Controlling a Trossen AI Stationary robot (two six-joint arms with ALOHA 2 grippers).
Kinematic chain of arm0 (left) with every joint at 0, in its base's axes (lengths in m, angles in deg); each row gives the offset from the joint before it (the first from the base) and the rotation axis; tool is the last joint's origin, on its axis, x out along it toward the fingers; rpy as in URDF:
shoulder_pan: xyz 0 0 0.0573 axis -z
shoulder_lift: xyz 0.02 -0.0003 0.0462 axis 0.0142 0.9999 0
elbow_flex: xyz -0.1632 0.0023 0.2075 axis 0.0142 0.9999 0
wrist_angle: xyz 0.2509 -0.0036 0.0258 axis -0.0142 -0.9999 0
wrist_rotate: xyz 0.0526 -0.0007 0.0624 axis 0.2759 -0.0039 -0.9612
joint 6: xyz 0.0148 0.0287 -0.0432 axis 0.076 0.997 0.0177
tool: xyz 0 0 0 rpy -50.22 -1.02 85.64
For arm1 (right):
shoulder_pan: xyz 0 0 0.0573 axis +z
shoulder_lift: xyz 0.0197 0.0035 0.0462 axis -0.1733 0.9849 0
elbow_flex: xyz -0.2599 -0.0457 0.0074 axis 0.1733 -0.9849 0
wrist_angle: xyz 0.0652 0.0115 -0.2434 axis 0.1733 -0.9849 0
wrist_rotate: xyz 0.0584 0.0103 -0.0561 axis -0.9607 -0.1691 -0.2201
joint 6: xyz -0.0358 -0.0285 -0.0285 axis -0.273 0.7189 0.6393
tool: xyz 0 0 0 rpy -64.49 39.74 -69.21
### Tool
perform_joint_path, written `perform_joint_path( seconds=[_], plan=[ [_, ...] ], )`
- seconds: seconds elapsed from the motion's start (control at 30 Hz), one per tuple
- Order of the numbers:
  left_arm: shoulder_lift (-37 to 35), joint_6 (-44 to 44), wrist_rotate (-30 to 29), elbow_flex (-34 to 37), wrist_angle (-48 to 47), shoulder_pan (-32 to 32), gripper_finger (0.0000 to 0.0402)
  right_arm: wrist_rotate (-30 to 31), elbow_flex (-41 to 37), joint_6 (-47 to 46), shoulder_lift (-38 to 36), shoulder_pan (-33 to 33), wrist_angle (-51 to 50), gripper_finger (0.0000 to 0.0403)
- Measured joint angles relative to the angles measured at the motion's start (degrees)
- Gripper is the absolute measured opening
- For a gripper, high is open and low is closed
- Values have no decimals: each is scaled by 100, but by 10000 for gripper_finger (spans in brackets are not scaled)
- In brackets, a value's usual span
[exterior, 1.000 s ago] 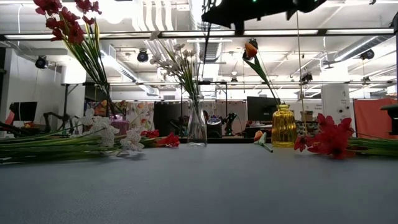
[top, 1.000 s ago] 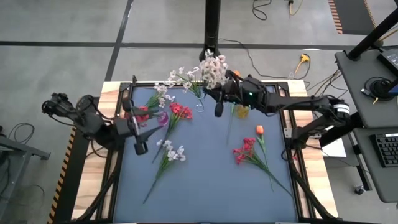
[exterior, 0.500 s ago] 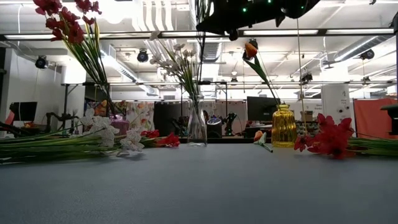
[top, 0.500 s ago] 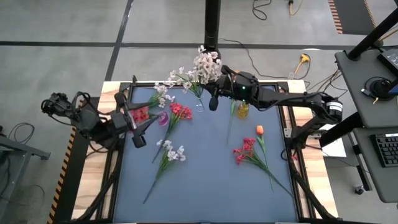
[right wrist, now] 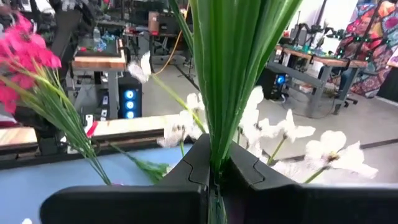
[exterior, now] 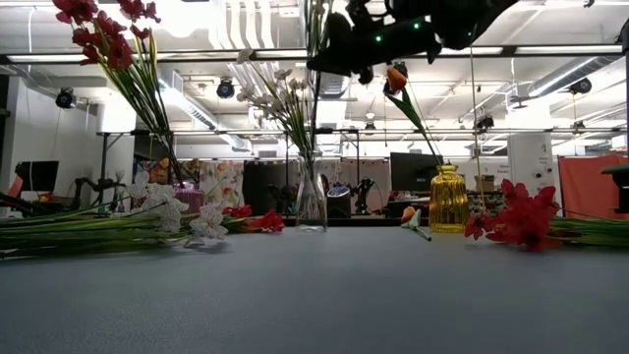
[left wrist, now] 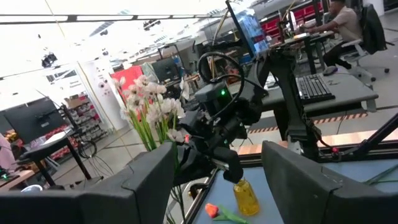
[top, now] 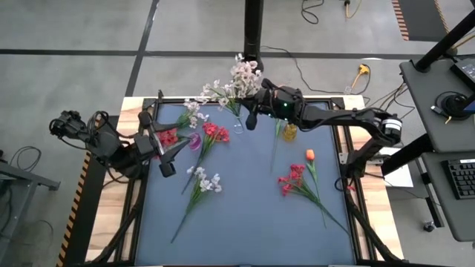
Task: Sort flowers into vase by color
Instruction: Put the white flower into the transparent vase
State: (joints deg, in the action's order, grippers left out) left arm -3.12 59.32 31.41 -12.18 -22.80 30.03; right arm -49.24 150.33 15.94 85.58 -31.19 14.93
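Note:
My right gripper (top: 251,119) is shut on a white-blossomed spray (top: 245,74) and holds it upright over the clear vase (top: 237,124), which has white flowers (exterior: 285,103) standing in it. My left gripper (top: 157,144) hovers open at the table's left. It is beside the red blossoms (top: 169,137) of a spray (exterior: 103,34) that stands up from the purple vase (top: 194,141), and nothing shows between its fingers (left wrist: 143,183). A yellow vase (top: 288,133) holds an orange tulip (exterior: 396,79). A red spray (top: 215,132) and a white one (top: 204,182) lie on the blue mat. My right gripper pinches the white spray's bunched green stems (right wrist: 214,124) between its two fingers (right wrist: 249,171). The fingers come in level and lie across the stems. The spray stands upright and is lifted clear, with its blossoms above the gripper.
A red spray (top: 292,178) and an orange tulip (top: 309,156) lie on the mat's right half. More pale flowers (top: 191,111) lie near the far left. The mat's near middle is bare. A black post (top: 254,30) rises behind the far edge.
My right gripper has carried the white spray toward the table's left and far side and somewhat down, closer to the clear vase. It has stayed shut and the spray has stayed upright.

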Motion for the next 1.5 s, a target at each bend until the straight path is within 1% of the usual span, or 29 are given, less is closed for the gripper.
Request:
perform_joint_path(
  seconds=[0.4,0.87,1.0,1.5],
  plan=[
    [2,-9,-10,0,-7,0,223,17,-1,-3,220,-20,84,13],
    [9,-9,-12,0,-31,0,223,20,-12,-168,231,-20,68,16],
    [9,-11,-12,0,-34,0,223,20,-16,-214,231,-20,52,40],
    [9,-58,-12,0,-42,0,223,23,-21,-303,231,-20,-443,166]
  ],
)
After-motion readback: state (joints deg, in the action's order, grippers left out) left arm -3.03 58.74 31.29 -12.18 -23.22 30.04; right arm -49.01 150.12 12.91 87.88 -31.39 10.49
